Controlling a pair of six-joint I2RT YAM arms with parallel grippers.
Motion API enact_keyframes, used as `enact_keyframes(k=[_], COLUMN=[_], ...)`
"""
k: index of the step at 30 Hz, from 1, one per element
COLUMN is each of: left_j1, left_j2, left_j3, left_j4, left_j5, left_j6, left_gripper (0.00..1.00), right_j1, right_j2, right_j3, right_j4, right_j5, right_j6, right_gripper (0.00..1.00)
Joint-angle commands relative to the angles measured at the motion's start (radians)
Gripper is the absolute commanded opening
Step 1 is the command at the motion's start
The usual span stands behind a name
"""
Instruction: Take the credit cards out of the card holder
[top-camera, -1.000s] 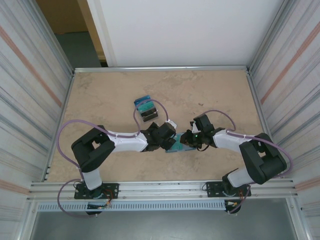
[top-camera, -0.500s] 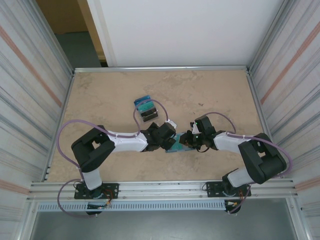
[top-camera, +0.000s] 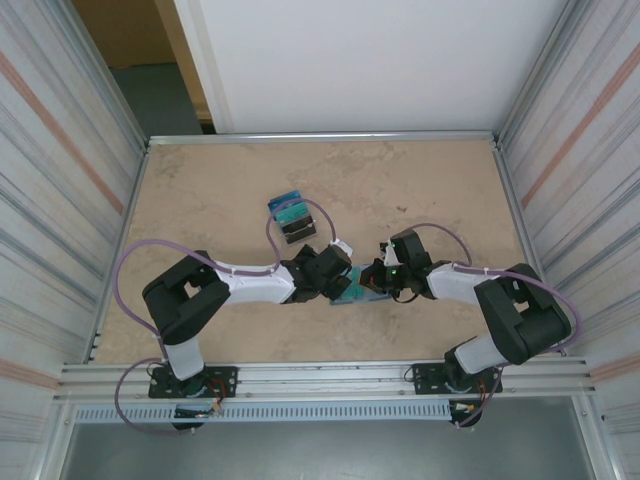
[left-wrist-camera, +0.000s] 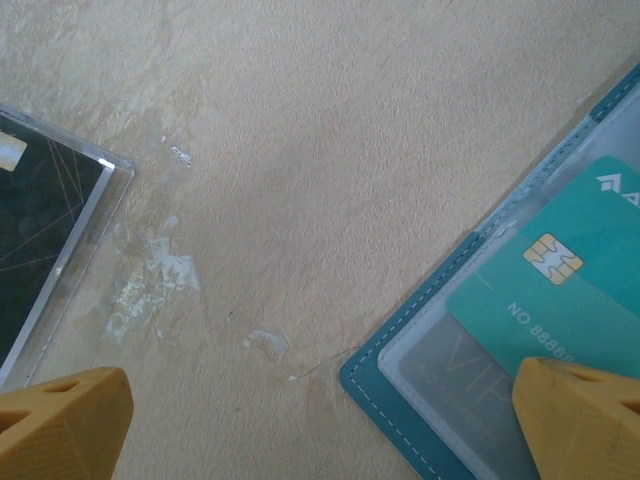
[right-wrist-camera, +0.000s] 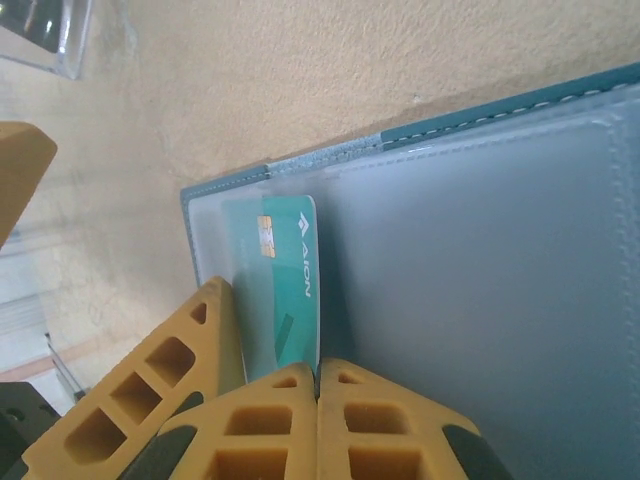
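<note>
The teal-blue card holder (top-camera: 352, 294) lies open on the table between my two grippers, its stitched edge (left-wrist-camera: 420, 390) and grey-blue pocket panel (right-wrist-camera: 480, 280) up close. A teal-green credit card (right-wrist-camera: 285, 290) with a gold chip sticks out over the pocket, its near end running into the seam of my right gripper (right-wrist-camera: 318, 375), which is shut on it. A grey card (left-wrist-camera: 460, 365) sits under the clear film. My left gripper (left-wrist-camera: 320, 420) stands wide open, one fingertip (left-wrist-camera: 580, 410) resting on the holder beside the teal card (left-wrist-camera: 580, 280).
A small black piece with blue-green cards (top-camera: 290, 215) lies further back on the table. The corner of a clear case (left-wrist-camera: 50, 240) with a dark insert lies left of the holder. Metal walls fence the table on both sides.
My right gripper's fingers have closed together at the card's end, and the right arm has edged slightly toward the holder. The left arm and the holder have not moved.
</note>
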Motion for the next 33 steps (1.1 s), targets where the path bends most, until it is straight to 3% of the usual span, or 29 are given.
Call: enact_keyframes(k=[1, 24, 33], left_j1=[-0.003, -0.003, 0.003], left_j2=[0.015, -0.015, -0.092], left_j3=[-0.036, -0.022, 0.016], left_j4=[-0.073, -0.024, -0.02], left_j5=[0.01, -0.024, -0.036], left_j6=[0.002, 0.101, 0.128], left_gripper=[0.99, 0.99, 0.99], right_j1=[-0.011, -0.037, -0.025], right_j2=[-0.003, -0.225, -0.34], right_j3=[-0.004, 0.075, 0.081], right_j4=[-0.046, -0.407, -0.451], right_j5=[0.028, 0.219, 0.239], right_j6=[-0.016, -0.184, -0.24], right_gripper=[0.0, 0.0, 0.0])
